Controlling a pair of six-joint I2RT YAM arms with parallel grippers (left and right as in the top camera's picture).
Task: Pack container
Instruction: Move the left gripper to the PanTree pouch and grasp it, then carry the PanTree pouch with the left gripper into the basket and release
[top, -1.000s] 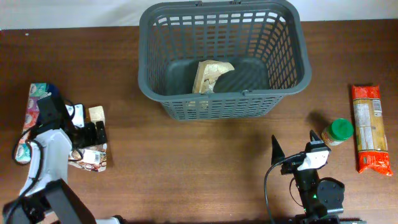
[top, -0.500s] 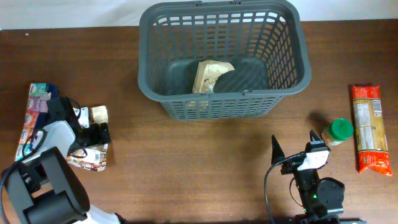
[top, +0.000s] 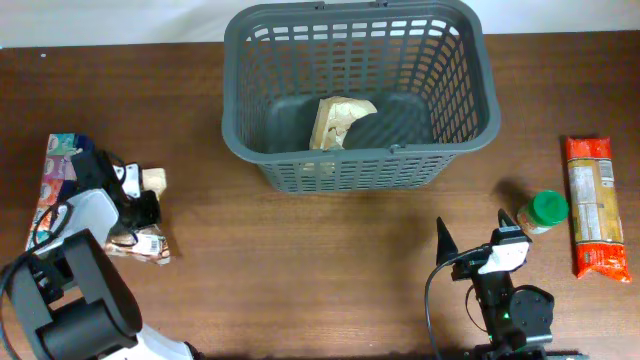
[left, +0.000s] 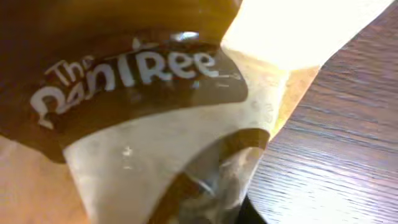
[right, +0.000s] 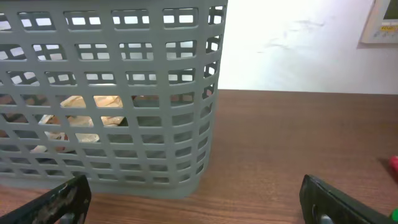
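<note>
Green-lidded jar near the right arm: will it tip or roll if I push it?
The jar appears to stand upright, so a low push probably slides it, while a high one may tip it. Its round body would likely roll once down. It looks rigid, not floppy.

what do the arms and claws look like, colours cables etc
Both are white and black. The left arm has a rounded white shell, a looping black cable and a black left claw. The right arm has a round black joint, a white block, a thin black lead, and a right claw with pointed black fingers.
</note>
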